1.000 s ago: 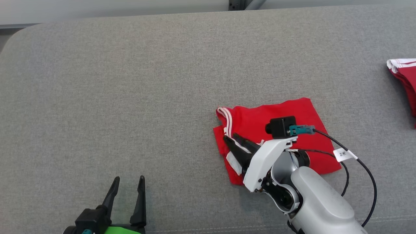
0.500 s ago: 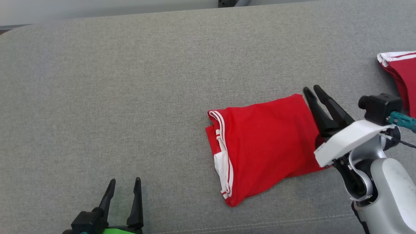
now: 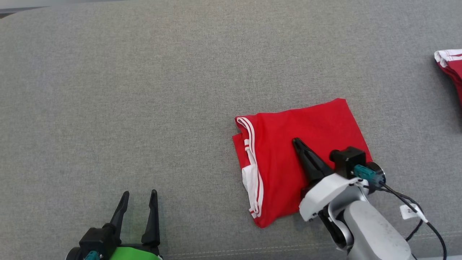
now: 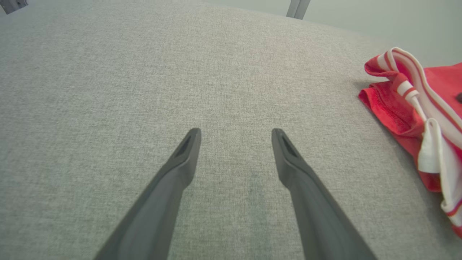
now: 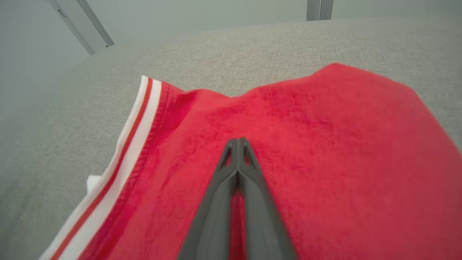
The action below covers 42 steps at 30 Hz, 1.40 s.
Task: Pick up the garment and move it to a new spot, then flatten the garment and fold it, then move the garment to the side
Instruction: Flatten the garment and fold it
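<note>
The garment (image 3: 288, 151) is red with white-striped trim and lies folded into a rough rectangle on the grey padded surface (image 3: 144, 90), right of centre. My right gripper (image 3: 296, 142) is shut, its two fingers pressed together, lying over the middle of the folded cloth with nothing pinched between them; in the right wrist view the garment (image 5: 325, 137) spreads under the closed right gripper (image 5: 238, 141). My left gripper (image 3: 138, 195) stands open at the lower left, apart from the cloth. In the left wrist view the left gripper (image 4: 236, 131) hovers over bare surface, with the garment's striped edge (image 4: 411, 104) to the right.
A second red garment with white trim (image 3: 451, 65) lies at the far right edge of the surface. A black cable with a white tag (image 3: 411, 211) hangs off my right arm. The surface's far edge (image 3: 108, 3) runs along the top.
My right gripper swung off the garment to its right side, then came back over its middle and shut. The garment lies flatter. The head camera shifted a little. The left gripper stayed open.
</note>
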### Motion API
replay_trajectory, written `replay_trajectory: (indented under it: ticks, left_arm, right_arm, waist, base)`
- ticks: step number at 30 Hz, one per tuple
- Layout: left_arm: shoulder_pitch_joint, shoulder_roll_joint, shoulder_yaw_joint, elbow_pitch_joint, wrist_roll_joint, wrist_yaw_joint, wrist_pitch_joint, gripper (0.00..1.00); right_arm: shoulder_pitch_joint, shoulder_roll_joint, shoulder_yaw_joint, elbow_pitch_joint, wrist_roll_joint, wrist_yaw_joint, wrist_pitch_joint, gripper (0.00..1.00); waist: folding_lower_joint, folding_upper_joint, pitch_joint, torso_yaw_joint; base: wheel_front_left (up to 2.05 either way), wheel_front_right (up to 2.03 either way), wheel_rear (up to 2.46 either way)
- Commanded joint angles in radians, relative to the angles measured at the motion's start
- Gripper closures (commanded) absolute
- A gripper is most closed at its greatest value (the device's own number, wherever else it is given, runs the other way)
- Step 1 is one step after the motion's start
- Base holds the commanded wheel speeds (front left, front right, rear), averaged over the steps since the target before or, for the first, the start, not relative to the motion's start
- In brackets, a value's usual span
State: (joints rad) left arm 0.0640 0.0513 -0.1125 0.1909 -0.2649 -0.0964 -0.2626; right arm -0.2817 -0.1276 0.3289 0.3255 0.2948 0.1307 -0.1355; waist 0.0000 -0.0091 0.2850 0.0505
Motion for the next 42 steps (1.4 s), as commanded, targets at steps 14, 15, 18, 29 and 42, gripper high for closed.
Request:
replay_trajectory:
  ticks: [14, 15, 18, 29, 42]
  left_arm:
    - [-0.037, 0.000, -0.030, 0.024, -0.028, 0.002, -0.002, 0.00]
    - [-0.037, 0.000, -0.032, 0.026, -0.028, 0.005, -0.002, 0.00]
    - [-0.033, 0.000, -0.037, 0.031, -0.039, 0.011, -0.002, 0.00]
    - [-0.004, 0.000, -0.012, 0.017, -0.041, 0.018, -0.002, 0.00]
    - [0.070, 0.001, 0.076, 0.002, 0.035, -0.002, -0.002, 0.00]
  right_arm:
    - [-0.272, 0.073, 0.229, 0.352, 0.001, 0.000, -0.074, 1.00]
    - [-0.284, 0.074, 0.250, 0.366, 0.004, 0.000, -0.077, 1.00]
    - [-0.298, 0.077, 0.308, 0.395, 0.036, 0.000, -0.084, 1.00]
    - [-0.300, 0.073, 0.378, 0.394, 0.101, 0.000, -0.122, 1.00]
    - [-0.004, -0.122, 0.009, 0.037, -0.028, -0.001, -0.129, 0.00]
  waist:
    - [0.0000, 0.0091, 0.013, 0.069]
    - [0.0000, 0.0091, 0.012, 0.074]
    - [0.0000, 0.0091, 0.004, 0.086]
    - [0.0000, 0.0091, -0.059, 0.070]
    - [0.0000, 0.0091, -0.215, -0.027]
  base:
    - [0.00, 0.00, 0.00]
    - [0.00, 0.00, 0.00]
    - [0.00, 0.00, 0.00]
    - [0.00, 0.00, 0.00]
    - [0.00, 0.00, 0.00]
